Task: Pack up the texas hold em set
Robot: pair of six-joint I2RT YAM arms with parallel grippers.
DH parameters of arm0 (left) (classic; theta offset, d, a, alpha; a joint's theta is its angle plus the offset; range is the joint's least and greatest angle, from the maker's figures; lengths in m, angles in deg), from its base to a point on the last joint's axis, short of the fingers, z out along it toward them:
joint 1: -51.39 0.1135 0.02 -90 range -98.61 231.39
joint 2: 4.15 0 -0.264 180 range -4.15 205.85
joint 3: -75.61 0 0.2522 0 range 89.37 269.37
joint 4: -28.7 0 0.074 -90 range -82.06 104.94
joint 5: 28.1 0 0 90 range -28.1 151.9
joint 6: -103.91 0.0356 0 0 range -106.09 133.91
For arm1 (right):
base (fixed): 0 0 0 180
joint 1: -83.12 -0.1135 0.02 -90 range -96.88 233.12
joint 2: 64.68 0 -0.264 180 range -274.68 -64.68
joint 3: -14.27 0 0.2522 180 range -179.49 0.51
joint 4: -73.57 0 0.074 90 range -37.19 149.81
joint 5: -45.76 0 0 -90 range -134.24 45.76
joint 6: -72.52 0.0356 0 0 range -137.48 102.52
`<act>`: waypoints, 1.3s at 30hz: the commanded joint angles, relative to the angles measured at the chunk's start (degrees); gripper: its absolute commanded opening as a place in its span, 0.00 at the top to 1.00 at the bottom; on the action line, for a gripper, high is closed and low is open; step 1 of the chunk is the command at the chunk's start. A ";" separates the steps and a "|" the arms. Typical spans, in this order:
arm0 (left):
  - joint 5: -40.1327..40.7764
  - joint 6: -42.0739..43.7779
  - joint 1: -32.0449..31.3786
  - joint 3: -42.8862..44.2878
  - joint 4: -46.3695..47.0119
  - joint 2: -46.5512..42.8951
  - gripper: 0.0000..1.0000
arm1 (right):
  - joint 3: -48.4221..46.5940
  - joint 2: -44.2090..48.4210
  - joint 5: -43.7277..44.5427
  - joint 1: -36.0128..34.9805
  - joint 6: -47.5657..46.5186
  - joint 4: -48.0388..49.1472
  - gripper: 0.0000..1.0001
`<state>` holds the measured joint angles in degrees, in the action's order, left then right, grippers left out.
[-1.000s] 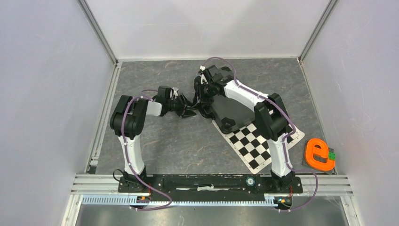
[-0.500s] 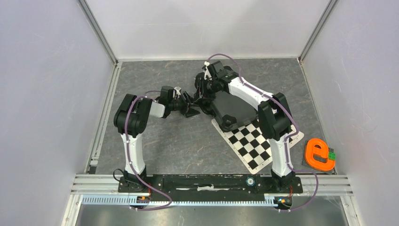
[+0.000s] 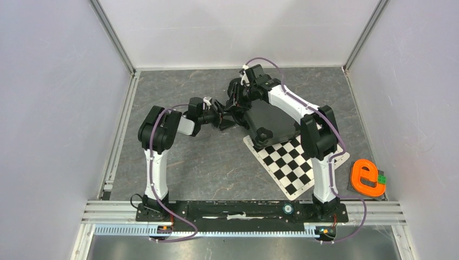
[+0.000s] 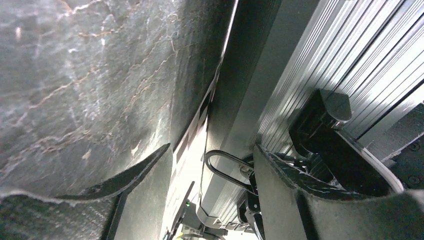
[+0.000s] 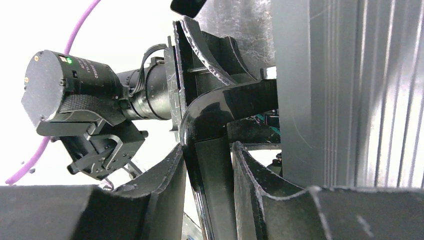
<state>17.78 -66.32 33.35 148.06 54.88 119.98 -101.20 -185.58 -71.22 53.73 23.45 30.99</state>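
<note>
Right jaws are pinching the glossy handle [image 5: 210,165] of the black case [image 3: 270,122], one on each side of the bar, and the case's ribbed wall rises just beyond them. Left jaws stand spread with nothing between them, their tips just beside the case end where the right jaws grip, so both sets sit close together. The case is shut. Its far end, away from both jaws, lies on the checkered mat [image 3: 295,168], which runs back toward my right arm [image 3: 316,135]. Under and behind the left jaws it's all bare counter [image 3: 189,162], dark grey stone veined with pale streaks, a dull shine on it from the wrist view. Around us, plain white walls [image 3: 54,108] box the counter in on three sides, with aluminium posts in the far corners. A ribbed aluminium rail [image 3: 108,208] carries my bases at the near edge. Well apart from either jaws, down in the near right corner, an orange ring-shaped toy [image 3: 367,179] sits beside the mat's corner. I can't tell whether the case is lifted or resting flat.
</note>
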 commanded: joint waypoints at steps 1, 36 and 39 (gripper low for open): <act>1.18 -6.32 -1.14 2.08 1.88 3.07 0.33 | -4.90 5.11 -9.71 1.48 6.27 10.35 1.00; -2.83 -20.03 1.96 -8.94 17.04 -4.69 0.76 | -5.08 4.96 -11.67 2.67 7.76 12.24 1.00; -2.68 -16.48 2.31 -9.99 12.81 -6.69 0.73 | -4.78 5.50 -11.82 2.66 7.94 12.33 1.00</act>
<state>16.25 -90.30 34.59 139.43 73.72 117.86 -101.64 -185.58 -71.90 56.07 26.44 32.74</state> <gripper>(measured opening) 0.248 0.393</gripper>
